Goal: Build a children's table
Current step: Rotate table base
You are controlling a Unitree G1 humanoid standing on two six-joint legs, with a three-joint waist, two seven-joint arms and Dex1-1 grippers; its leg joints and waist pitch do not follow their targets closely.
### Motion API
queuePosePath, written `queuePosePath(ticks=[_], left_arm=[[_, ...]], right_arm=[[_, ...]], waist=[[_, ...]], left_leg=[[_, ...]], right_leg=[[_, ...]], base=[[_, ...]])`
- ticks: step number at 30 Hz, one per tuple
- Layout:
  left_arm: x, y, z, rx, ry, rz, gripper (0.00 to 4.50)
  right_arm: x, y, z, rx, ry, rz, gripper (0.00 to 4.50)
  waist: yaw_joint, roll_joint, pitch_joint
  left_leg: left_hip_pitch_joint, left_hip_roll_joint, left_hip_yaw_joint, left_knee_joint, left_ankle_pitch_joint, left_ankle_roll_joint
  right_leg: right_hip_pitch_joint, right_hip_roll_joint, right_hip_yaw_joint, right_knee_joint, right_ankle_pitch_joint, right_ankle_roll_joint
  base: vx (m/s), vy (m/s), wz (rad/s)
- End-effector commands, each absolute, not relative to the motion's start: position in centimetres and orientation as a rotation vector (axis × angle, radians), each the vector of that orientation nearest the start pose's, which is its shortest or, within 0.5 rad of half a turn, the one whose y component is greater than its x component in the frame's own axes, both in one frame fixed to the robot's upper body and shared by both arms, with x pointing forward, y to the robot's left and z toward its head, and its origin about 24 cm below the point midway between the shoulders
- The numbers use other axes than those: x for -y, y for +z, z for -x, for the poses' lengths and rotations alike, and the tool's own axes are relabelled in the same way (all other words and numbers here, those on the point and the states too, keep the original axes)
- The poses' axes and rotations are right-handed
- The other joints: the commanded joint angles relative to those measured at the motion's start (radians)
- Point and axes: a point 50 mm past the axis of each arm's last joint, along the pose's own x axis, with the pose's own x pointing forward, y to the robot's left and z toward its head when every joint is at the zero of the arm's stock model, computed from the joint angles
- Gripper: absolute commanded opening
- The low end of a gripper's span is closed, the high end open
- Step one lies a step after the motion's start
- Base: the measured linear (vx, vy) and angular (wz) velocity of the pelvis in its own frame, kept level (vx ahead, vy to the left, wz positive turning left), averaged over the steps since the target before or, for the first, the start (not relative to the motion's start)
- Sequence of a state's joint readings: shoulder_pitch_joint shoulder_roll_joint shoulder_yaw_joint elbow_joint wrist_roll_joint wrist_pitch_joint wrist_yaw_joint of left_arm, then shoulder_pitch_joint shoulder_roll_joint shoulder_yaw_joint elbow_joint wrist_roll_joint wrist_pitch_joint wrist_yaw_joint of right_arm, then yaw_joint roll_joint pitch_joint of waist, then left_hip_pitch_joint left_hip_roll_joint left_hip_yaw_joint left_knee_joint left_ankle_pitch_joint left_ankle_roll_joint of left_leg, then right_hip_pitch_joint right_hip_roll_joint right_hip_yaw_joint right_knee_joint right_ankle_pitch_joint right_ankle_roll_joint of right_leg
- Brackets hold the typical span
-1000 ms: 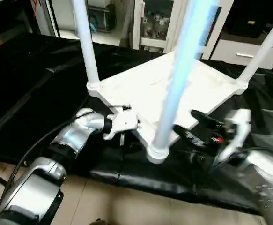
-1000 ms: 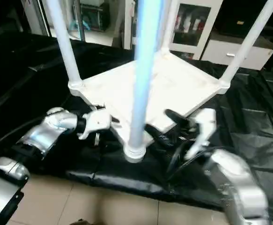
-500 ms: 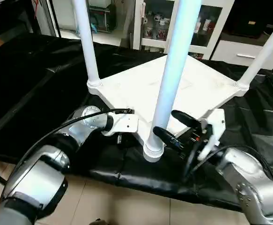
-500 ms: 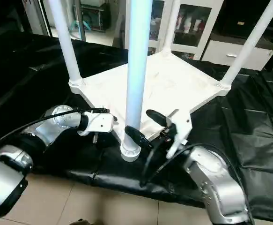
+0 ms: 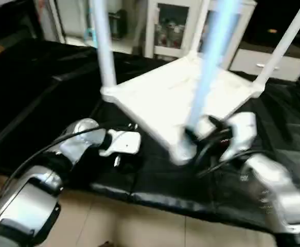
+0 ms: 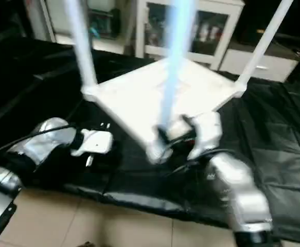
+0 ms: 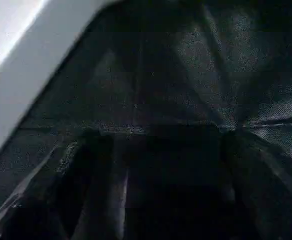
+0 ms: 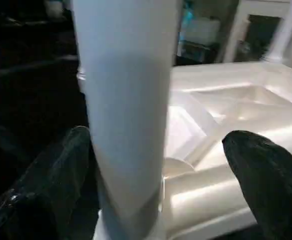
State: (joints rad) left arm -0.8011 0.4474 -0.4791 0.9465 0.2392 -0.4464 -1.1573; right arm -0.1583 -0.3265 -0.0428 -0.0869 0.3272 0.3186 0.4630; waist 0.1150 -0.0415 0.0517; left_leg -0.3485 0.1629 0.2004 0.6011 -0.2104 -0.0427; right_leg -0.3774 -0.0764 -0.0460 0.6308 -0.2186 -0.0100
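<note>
Left eye view: the children's table lies upside down near the middle of the black-covered worktable (image 5: 31, 92), its white tabletop (image 5: 160, 98) resting flat with the ribbed underside facing up. Four white legs rise from the corner sockets: the near leg (image 5: 209, 67) at the corner closest to the robot, the left leg (image 5: 104, 46), the right leg (image 5: 283, 43), and the far leg (image 6: 204, 10), of which little can be made out behind the near one. All four therefore appear to be in place, so the build seems nearly complete; what is left, judging from this moment alone, is probably to seat the near leg firmly in its socket (image 5: 183, 152) and finally turn the table upright. The right gripper (image 8: 161, 170) is at the base of the near leg, just above the socket; in the right wrist view one black finger (image 8: 50, 185) stands on one side of the tube and the other well off to the opposite side, so the jaws are spread wider than the leg and hold nothing, though motion blur makes contact hard to rule out. The left gripper (image 5: 120, 154) hangs low over the black cover, near the tabletop's left near edge but apart from it; its jaws stand wide open. Beyond the worktable, a white glass-fronted cabinet (image 5: 173, 31) stands at the far side of the room.
</note>
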Motion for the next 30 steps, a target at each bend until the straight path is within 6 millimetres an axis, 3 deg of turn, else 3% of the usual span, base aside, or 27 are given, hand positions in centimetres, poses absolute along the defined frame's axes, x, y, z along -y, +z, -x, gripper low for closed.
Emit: queuePosePath(ticks=[1, 5, 7, 10, 12, 13, 18, 25, 26, 28, 30], left_arm=[[-15.1, 3.9, -32.3, -0.472, -1.53, -0.994, 4.42], [-14.4, 4.6, -32.4, -0.416, -1.528, -0.945, 4.42], [-13.1, 6.5, -33.2, -0.289, -1.505, -0.901, 4.42], [-11.9, 8.3, -34.3, -0.165, -1.452, -0.897, 4.42], [-10.7, 9.8, -35.6, -0.056, -1.346, -0.914, 4.42], [-10.4, 10.1, -35.8, -0.046, -1.331, -0.907, 4.42], [-9.0, 10.4, -36.7, -0.057, -1.268, -0.948, 4.42], [-7.7, 9.0, -37.5, -0.127, -1.165, -1.131, 4.42], [-7.6, 8.9, -37.5, -0.134, -1.164, -1.139, 4.42], [-7.4, 9.0, -37.7, -0.145, -1.141, -1.137, 4.42], [-7.3, 9.0, -37.8, -0.147, -1.133, -1.139, 4.42]], right_arm=[[18.5, 8.8, -27.9, -0.07, 0.472, -0.001, 4.5], [18.3, 9.1, -27.9, -0.052, 0.483, -0.014, 4.5], [18.0, 9.1, -27.6, -0.046, 0.501, -0.022, 4.5], [17.8, 9.0, -27.4, -0.045, 0.511, -0.028, 4.5], [17.7, 8.9, -27.4, -0.047, 0.518, -0.025, 4.5], [17.7, 8.9, -27.4, -0.048, 0.519, -0.023, 4.5], [17.9, 9.2, -27.3, -0.042, 0.512, -0.02, 4.5], [18.3, 9.3, -26.8, -0.045, 0.502, -0.008, 4.5], [18.4, 9.3, -26.8, -0.045, 0.502, -0.007, 4.5], [18.4, 9.4, -26.6, -0.045, 0.501, -0.005, 4.5], [18.5, 9.5, -26.5, -0.045, 0.501, -0.004, 4.5]], waist=[[0.002, 0.01, -0.053], [0.0, 0.011, -0.056], [0.001, 0.016, -0.058], [0.005, 0.014, -0.058], [0.008, 0.021, -0.059], [0.009, 0.017, -0.058], [0.004, 0.013, -0.06], [-0.002, 0.018, -0.06], [-0.002, 0.023, -0.06], [-0.001, 0.02, -0.06], [-0.003, 0.024, -0.061]], left_leg=[[0.013, 0.08, -0.043, -0.091, -0.215, -0.04], [0.012, 0.079, -0.04, -0.086, -0.172, -0.021], [0.012, 0.078, -0.037, -0.084, -0.156, -0.014], [0.013, 0.079, -0.036, -0.082, -0.152, -0.007], [0.013, 0.078, -0.037, -0.08, -0.16, -0.007], [0.011, 0.078, -0.039, -0.08, -0.16, -0.007], [0.004, 0.073, -0.039, -0.075, -0.116, 0.011], [0.006, 0.075, -0.042, -0.072, -0.117, 0.033], [0.006, 0.076, -0.042, -0.072, -0.118, 0.032], [0.005, 0.075, -0.042, -0.07, -0.108, 0.035], [0.004, 0.074, -0.042, -0.068, -0.092, 0.047]], right_leg=[[0.027, -0.1, 0.054, -0.074, -0.093, -0.202], [0.029, -0.096, 0.052, -0.066, -0.008, -0.223], [0.029, -0.095, 0.052, -0.063, 0.022, -0.235], [0.029, -0.095, 0.052, -0.063, 0.04, -0.247], [0.03, -0.093, 0.051, -0.064, 0.052, -0.248], [0.035, -0.095, 0.051, -0.064, 0.049, -0.244], [0.042, -0.094, 0.052, -0.06, 0.09, -0.239], [0.042, -0.092, 0.052, -0.068, 0.061, -0.233], [0.042, -0.092, 0.053, -0.069, 0.061, -0.237], [0.045, -0.092, 0.053, -0.066, 0.082, -0.246], [0.044, -0.091, 0.053, -0.064, 0.109, -0.253]], base=[[0.0, 0.0, 0.0], [0.0, 0.0, 0.0], [0.0, 0.0, 0.0], [0.0, 0.0, 0.0], [0.0, 0.0, 0.0], [0.0, 0.0, 0.0], [0.0, 0.0, 0.0], [0.0, 0.0, 0.0], [0.0, 0.0, 0.0], [0.0, 0.0, 0.0], [0.0, 0.0, 0.0]])
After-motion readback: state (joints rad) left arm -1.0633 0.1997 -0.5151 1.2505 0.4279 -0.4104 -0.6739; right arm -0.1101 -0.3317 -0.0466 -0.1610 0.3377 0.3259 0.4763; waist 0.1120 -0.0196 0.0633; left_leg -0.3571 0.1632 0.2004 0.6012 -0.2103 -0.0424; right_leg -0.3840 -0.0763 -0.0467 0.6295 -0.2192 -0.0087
